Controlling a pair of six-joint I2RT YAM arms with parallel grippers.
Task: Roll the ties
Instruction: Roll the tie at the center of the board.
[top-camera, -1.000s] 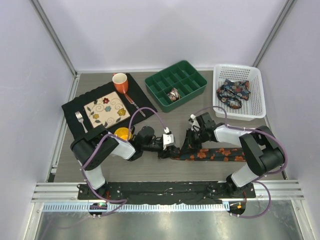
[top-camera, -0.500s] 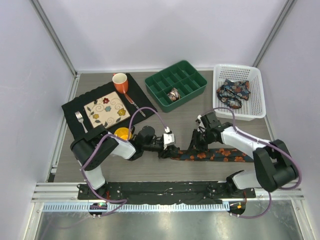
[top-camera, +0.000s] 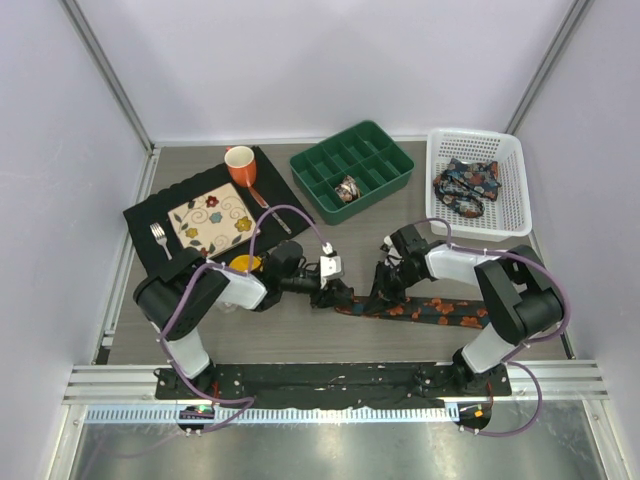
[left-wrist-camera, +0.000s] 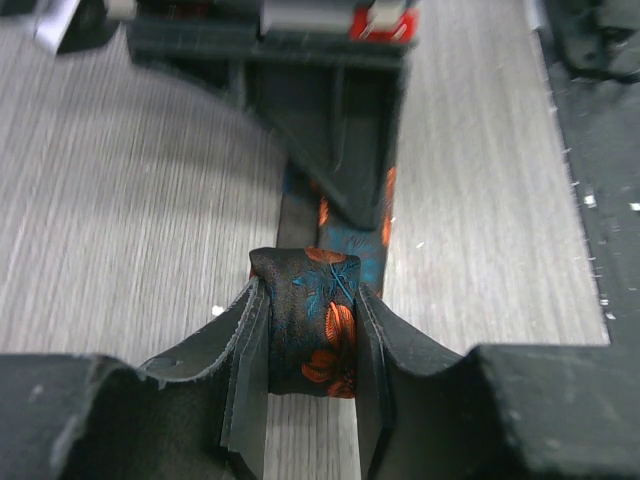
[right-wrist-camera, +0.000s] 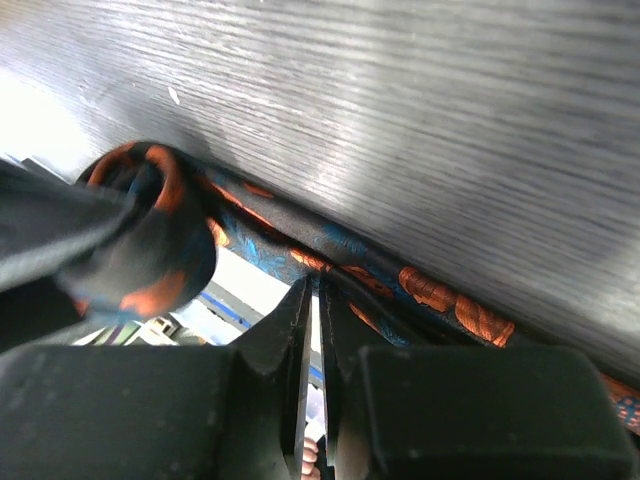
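A dark tie with orange flowers (top-camera: 430, 308) lies as a strip on the table in front of the arms. Its left end is rolled into a small coil (left-wrist-camera: 308, 322). My left gripper (top-camera: 335, 291) is shut on that coil, one finger on each side (left-wrist-camera: 310, 400). My right gripper (top-camera: 386, 290) stands on the strip just right of the coil, its jaws almost together and pinching a fold of the tie (right-wrist-camera: 318, 292). The coil shows at the left of the right wrist view (right-wrist-camera: 140, 235). Another tie lies bundled in the white basket (top-camera: 463, 186). A rolled one sits in the green tray (top-camera: 348, 188).
The green divided tray (top-camera: 385, 152) and white basket (top-camera: 512, 190) stand at the back right. A black placemat (top-camera: 150, 215) at the back left holds a flowered plate (top-camera: 213, 218), fork (top-camera: 158, 240), knife and orange mug (top-camera: 240, 164). A small orange bowl (top-camera: 243, 266) sits beside my left arm.
My left gripper has shifted slightly farther back with the coil. My right arm's elbow has swung back in, its gripper staying on the tie. The strip's free end has drawn leftward.
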